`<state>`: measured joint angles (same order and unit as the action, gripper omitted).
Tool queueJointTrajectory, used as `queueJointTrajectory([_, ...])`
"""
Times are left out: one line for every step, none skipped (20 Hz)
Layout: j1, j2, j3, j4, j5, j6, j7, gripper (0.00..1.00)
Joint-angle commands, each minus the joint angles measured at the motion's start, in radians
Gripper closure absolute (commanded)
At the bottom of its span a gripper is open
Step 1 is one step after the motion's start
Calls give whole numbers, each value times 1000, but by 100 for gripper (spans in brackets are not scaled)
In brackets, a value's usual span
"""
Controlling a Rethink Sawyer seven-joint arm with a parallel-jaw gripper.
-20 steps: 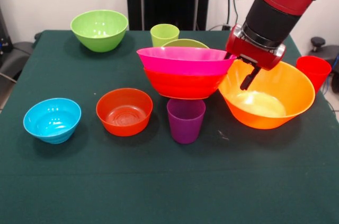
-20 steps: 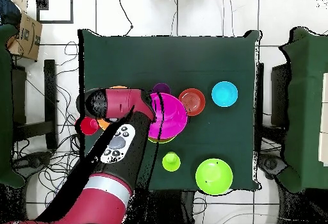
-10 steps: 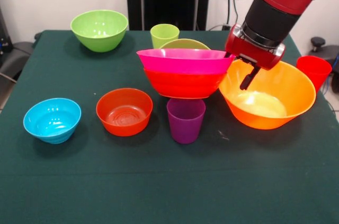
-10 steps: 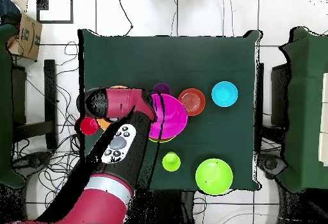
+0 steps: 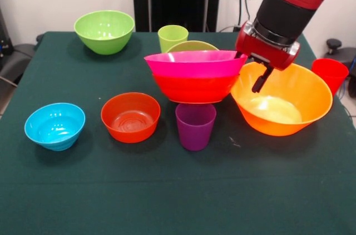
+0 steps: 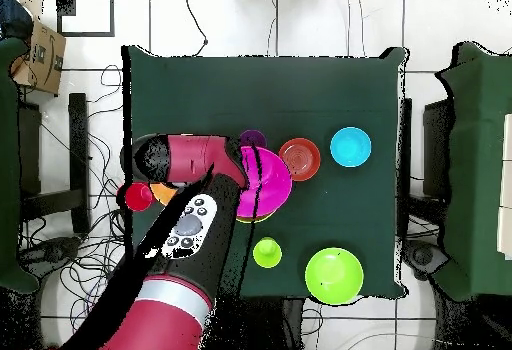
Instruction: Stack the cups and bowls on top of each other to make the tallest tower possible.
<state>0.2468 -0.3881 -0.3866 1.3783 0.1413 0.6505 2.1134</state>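
**Well, the pink bowl is in the jaws — keep it level**

Nearest me on the green table (image 5: 167, 201) stand the loose pieces: the blue bowl (image 5: 54, 125), the small orange-red bowl (image 5: 130, 116) and the purple cup (image 5: 195, 125), all upright and apart from one another. Just behind the purple cup sits the tower (image 5: 193, 79) so far: the pink bowl (image 5: 193, 63) nested in the red-orange bowl (image 5: 193, 88), with a lime green bowl's rim (image 5: 194, 45) peeking up behind them. The pink bowl looks slightly tilted in its seat.

The gripper (image 5: 251, 71) comes down at the pink bowl's rim on the side nearest the big orange bowl (image 5: 281, 101). One finger hangs outside the rim over the orange bowl; the other is hidden behind the pink wall, so it seems clamped on that rim, though I judge this rather than see the contact.

If the pair is to go up, I would raise it straight and slowly, since a one-sided pinch on glossy plastic invites swinging, and the orange bowl sits touching or just beside the stack.

Farther back stand the lime green cup (image 5: 172, 36), the other lime green bowl (image 5: 104, 31) and, off at the edge, the red cup (image 5: 329, 75).

No writing can be read on any cup or bowl. In the overhead view a cardboard box (image 6: 40, 54) on the floor bears a dark mark I cannot make out.
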Motion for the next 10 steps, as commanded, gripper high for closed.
queueJointTrajectory([-30, -106, 127, 34, 19, 90, 48, 0])
queueJointTrajectory([-31, -118, 126, 35, 19, 103, 45, 0])
queueJointTrajectory([-34, -137, 129, 43, 20, 120, 40, 0])
queueJointTrajectory([-35, -146, 131, 48, 20, 128, 39, 0])
queueJointTrajectory([-39, -156, 135, 51, 20, 139, 35, 0])
queueJointTrajectory([-43, -159, 139, 49, 20, 144, 34, 0])
queueJointTrajectory([-47, -160, 145, 48, 19, 145, 30, 0])
queueJointTrajectory([-50, -161, 148, 45, 19, 147, 32, 0])
queueJointTrajectory([-52, -161, 152, 43, 18, 147, 32, 0])
queueJointTrajectory([-53, -161, 153, 42, 15, 145, 32, 0])
